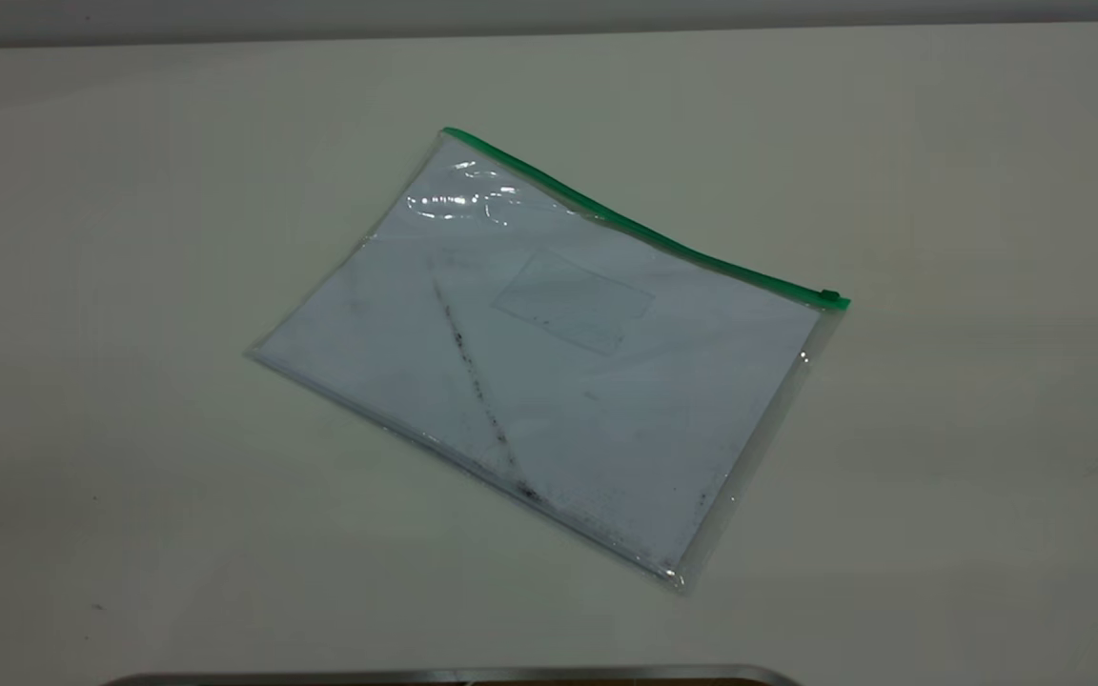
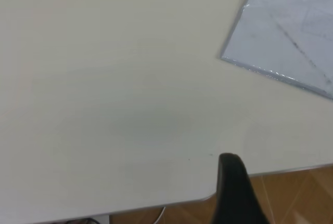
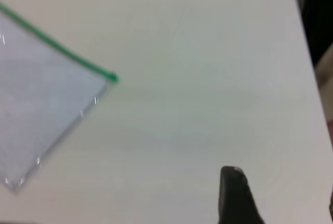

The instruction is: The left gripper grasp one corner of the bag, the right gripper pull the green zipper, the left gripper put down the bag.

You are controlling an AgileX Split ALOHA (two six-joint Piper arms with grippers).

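a: bag (image 1: 549,362) flat on the white table (image 1: 130,238), lying askew near the middle. clear plastic over white paper sheets, with a dark diagonal smudge line (image 1: 473,381) and a faint rectangular pocket outline beside it.

b: green zipper (image 1: 644,233) along the far long edge of the bag, slider tab (image 1: 829,296) at the right-hand end. glare patch near the other green-tipped corner (image 1: 454,135).

a: and the grippers?

b: nowhere in the exterior view. left gripper (image 2: 237,190) seen only as one black finger, above bare table near its edge, well apart from the bag (image 2: 291,37). touching nothing, holding nothing. cannot tell how wide the jaws stand.

a: right gripper (image 3: 237,195) likewise: one dark finger over bare table, well apart from the bag's slider corner (image 3: 112,77). nothing gripped, spread of the jaws impossible to judge.
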